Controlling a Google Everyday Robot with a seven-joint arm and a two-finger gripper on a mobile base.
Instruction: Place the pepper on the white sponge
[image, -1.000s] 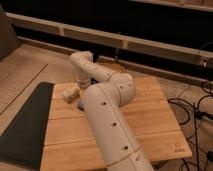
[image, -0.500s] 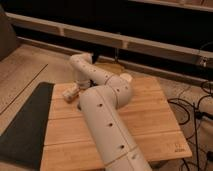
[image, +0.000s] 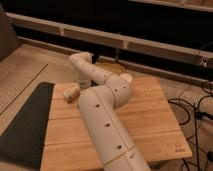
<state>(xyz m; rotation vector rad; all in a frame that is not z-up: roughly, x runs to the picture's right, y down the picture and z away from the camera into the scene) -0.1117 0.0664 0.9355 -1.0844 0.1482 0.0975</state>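
Slatted wooden tabletop (image: 150, 117), dark mat (image: 25, 125) along its left edge, cables (image: 192, 107) on the floor to the right. White sponge (image: 71, 93) lies at the table's far-left corner. Gripper (image: 83, 84) is lowered just beside it; whether it is spread or closed cannot be told.

You'll find the sponge (image: 71, 93) on the table (image: 150, 117), near its edge at ten o'clock from the table's middle. The gripper (image: 85, 81) hangs just to the right of it, at about eleven o'clock. The arm (image: 107, 127) runs in from six o'clock across the tabletop. A mat (image: 27, 125) lies on the floor at nine o'clock, and cables (image: 196, 107) trail at three o'clock
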